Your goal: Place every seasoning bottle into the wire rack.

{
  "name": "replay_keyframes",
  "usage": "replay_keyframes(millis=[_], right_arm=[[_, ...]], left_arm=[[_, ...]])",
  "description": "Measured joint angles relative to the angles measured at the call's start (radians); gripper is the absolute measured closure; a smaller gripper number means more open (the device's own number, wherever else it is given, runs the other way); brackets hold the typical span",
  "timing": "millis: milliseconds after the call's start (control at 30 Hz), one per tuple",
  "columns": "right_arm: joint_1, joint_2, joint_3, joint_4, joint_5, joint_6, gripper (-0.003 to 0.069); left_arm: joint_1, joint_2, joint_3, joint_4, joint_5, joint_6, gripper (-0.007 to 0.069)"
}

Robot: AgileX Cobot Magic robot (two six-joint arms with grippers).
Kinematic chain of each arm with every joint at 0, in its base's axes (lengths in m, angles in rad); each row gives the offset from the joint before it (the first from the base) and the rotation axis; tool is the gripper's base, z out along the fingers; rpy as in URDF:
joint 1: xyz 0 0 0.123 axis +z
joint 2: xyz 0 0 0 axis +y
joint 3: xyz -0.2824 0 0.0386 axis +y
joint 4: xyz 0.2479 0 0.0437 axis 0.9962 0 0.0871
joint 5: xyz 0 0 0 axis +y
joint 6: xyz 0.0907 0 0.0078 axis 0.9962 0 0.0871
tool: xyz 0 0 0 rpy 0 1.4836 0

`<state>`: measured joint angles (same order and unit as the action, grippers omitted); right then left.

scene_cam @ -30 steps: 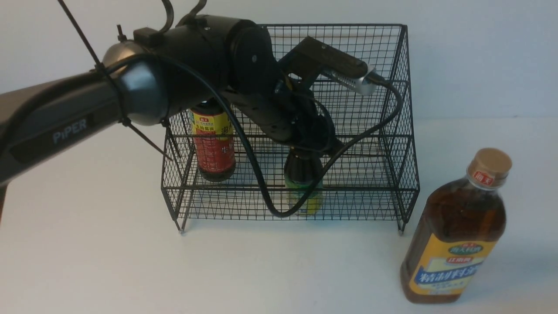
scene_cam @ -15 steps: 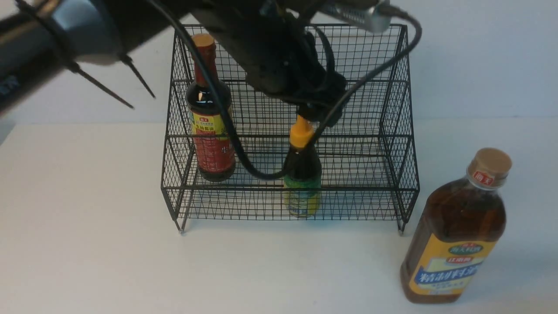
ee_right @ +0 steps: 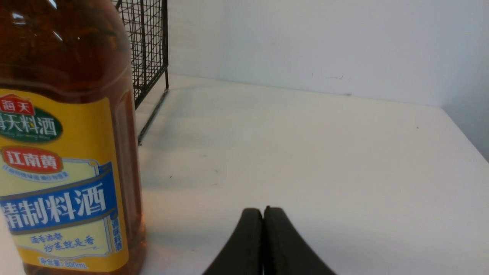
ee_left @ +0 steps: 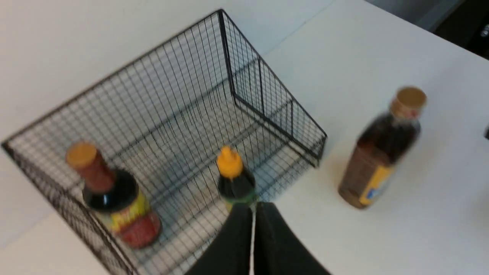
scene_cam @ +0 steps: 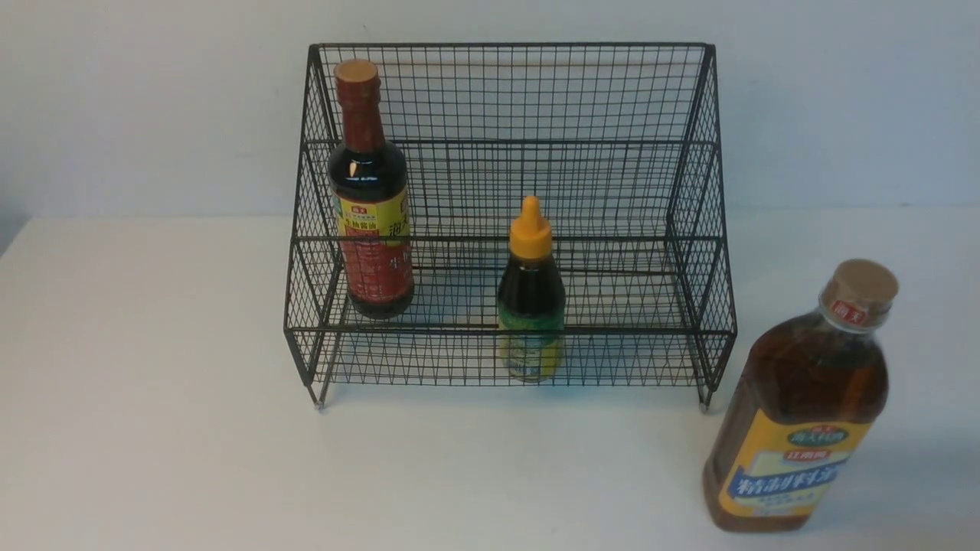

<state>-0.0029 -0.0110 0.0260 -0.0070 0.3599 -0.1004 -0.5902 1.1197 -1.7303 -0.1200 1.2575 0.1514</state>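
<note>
The black wire rack (scene_cam: 693,191) (ee_left: 267,95) (ee_right: 147,46) stands at the back middle of the table. A tall dark bottle (scene_cam: 370,191) (ee_left: 114,198) with a tan cap stands on its left side. The small dark squeeze bottle (scene_cam: 530,298) (ee_left: 233,179) with a yellow nozzle stands in its lower tier near the middle. The large amber bottle (scene_cam: 800,405) (ee_left: 382,149) (ee_right: 61,145) stands on the table outside the rack, front right. My left gripper (ee_left: 253,208) is shut and empty, high above the rack's front. My right gripper (ee_right: 263,210) is shut and empty, low beside the amber bottle. Neither arm shows in the front view.
The white table (scene_cam: 153,383) runs back to a pale wall (scene_cam: 842,99). Its right edge (ee_right: 464,133) shows in the right wrist view, and a dark area lies beyond the table (ee_left: 466,26) in the left wrist view.
My left arm has let go of the small squeeze bottle, risen out of the rack and left the front view. Its gripper has shut. The bottles have not moved.
</note>
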Motion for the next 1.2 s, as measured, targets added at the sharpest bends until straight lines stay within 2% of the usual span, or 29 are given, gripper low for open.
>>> replay_keyframes(millis=[100,133,233,267,333,367,400,533,567,600,1033,1200], right_arm=[[0.0,0.0,0.0,0.0,0.0,0.0,0.0673],[0.0,0.0,0.0,0.0,0.0,0.0,0.0673],[0.0,0.0,0.0,0.0,0.0,0.0,0.0673],[0.0,0.0,0.0,0.0,0.0,0.0,0.0673],[0.0,0.0,0.0,0.0,0.0,0.0,0.0673],[0.0,0.0,0.0,0.0,0.0,0.0,0.0673],[0.0,0.0,0.0,0.0,0.0,0.0,0.0673],[0.0,0.0,0.0,0.0,0.0,0.0,0.0673],[0.0,0.0,0.0,0.0,0.0,0.0,0.0673],[0.0,0.0,0.0,0.0,0.0,0.0,0.0673],[0.0,0.0,0.0,0.0,0.0,0.0,0.0673],[0.0,0.0,0.0,0.0,0.0,0.0,0.0673]], left_arm=[[0.0,-0.199,0.258,-0.006,-0.007,-0.04,0.0629],[0.0,-0.229,0.278,-0.007,-0.01,-0.044,0.0629],[0.0,-0.423,0.573,-0.054,-0.165,-0.083,0.0629],[0.0,-0.526,0.754,-0.098,-0.279,-0.083,0.0629],[0.0,-0.567,0.829,-0.127,-0.352,-0.079,0.0629],[0.0,-0.665,1.021,-0.171,-0.511,-0.062,0.0629],[0.0,-0.704,1.073,-0.181,-0.566,-0.057,0.0629],[0.0,-0.799,1.232,-0.209,-0.772,-0.052,0.0629],[0.0,-0.804,1.24,-0.209,-0.772,-0.052,0.0629],[0.0,-0.842,1.309,-0.229,-0.853,-0.052,0.0629],[0.0,-0.869,1.478,-0.241,-0.874,-0.051,0.0629],[0.001,-0.869,1.548,-0.194,-0.936,-0.05,0.0629]])
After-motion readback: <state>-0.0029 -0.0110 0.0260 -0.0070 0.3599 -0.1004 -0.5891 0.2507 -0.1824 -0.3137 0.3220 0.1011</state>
